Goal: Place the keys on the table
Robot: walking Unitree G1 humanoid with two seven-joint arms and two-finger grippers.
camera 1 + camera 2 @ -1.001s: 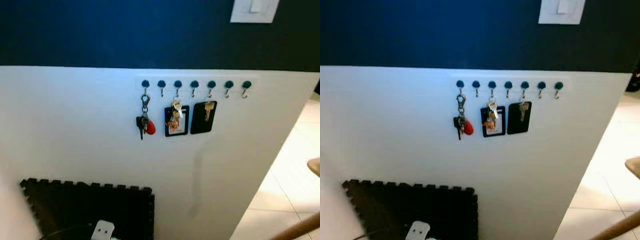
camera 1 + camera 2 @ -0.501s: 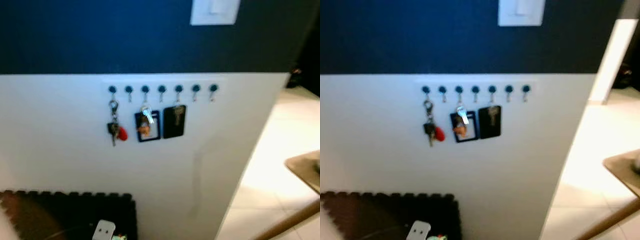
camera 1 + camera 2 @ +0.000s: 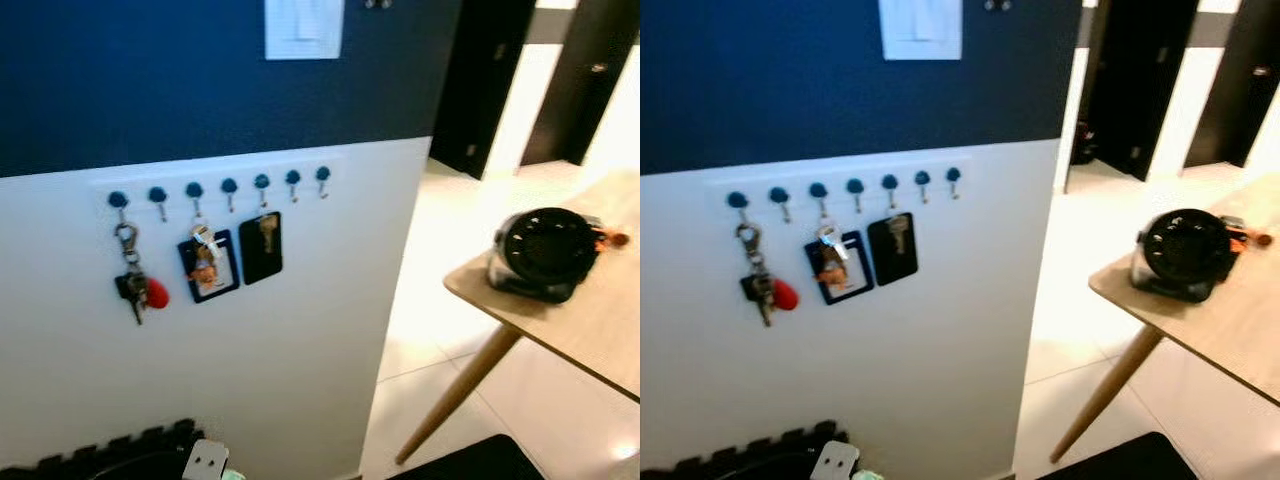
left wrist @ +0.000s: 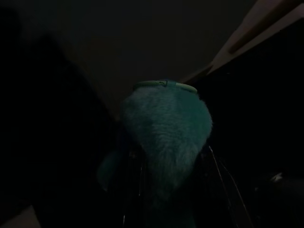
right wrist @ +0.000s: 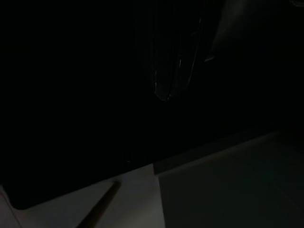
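The keys (image 3: pixel 135 288) on the wall hook look light and jangly, best pinched at the clasp; I cannot tell my grippers' state or position.

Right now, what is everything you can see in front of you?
Hooks: seven, blue-headed, in a row on the white lower wall.
Keys: one bunch with a red tag, hanging from the leftmost hook.
Card holder: one, black-framed, with keys in front, on the third hook.
Black tag: one, with a brass key, on the fifth hook.
Light switch: one, white, on the dark blue upper wall.
Table: one, light wood with a slanted leg, to the right on the pale tiled floor.
Round device: one, black, near the table's edge.
Foam mat: one, black, at the foot of the wall.
Fluffy thing: one, teal, close in the dark left wrist view.
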